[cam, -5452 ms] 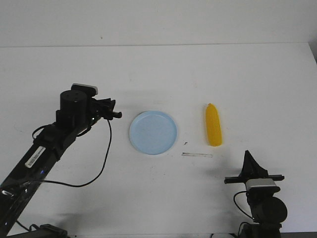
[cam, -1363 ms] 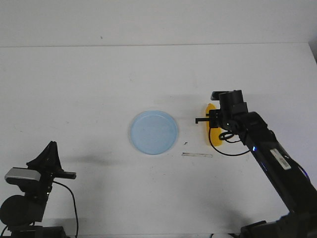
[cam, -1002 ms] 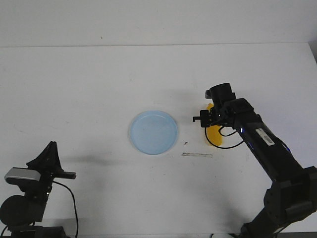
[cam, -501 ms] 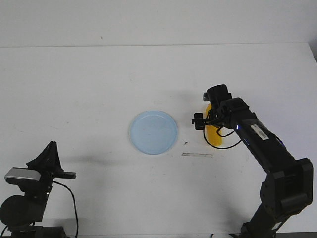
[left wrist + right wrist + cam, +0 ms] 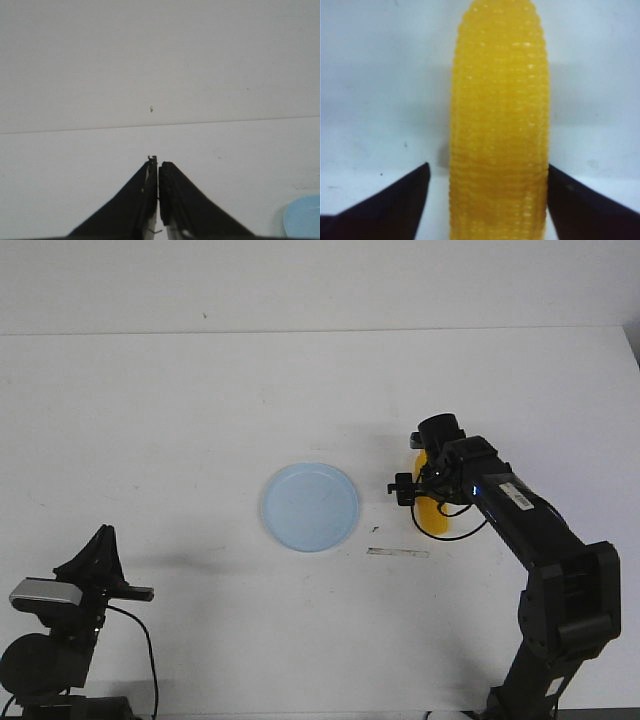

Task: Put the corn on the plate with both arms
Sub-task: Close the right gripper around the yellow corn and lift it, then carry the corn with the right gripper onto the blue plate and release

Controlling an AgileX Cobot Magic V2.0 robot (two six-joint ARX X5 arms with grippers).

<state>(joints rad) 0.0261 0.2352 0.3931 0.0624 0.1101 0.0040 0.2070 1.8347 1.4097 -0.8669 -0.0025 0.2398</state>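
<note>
The yellow corn point(image 5: 433, 519) lies on the white table to the right of the pale blue plate point(image 5: 310, 507), which holds nothing. My right gripper point(image 5: 427, 488) is down over the corn and hides its middle. In the right wrist view the corn point(image 5: 499, 125) fills the space between the fingers of my right gripper point(image 5: 488, 166), which is open: one finger touches the cob's side and the other stands a little off it. My left gripper point(image 5: 102, 532) is parked at the near left, shut and holding nothing point(image 5: 158, 163). A sliver of the plate point(image 5: 305, 218) shows in the left wrist view.
A thin pale strip point(image 5: 398, 553) and a small dark speck point(image 5: 375, 529) lie on the table between the plate and the corn, toward me. The right arm point(image 5: 540, 550) stretches from the near right corner to the corn.
The left arm pulled back from beside the plate to the near left corner. The right arm reached out and came down around the corn. The corn and plate have not moved.
</note>
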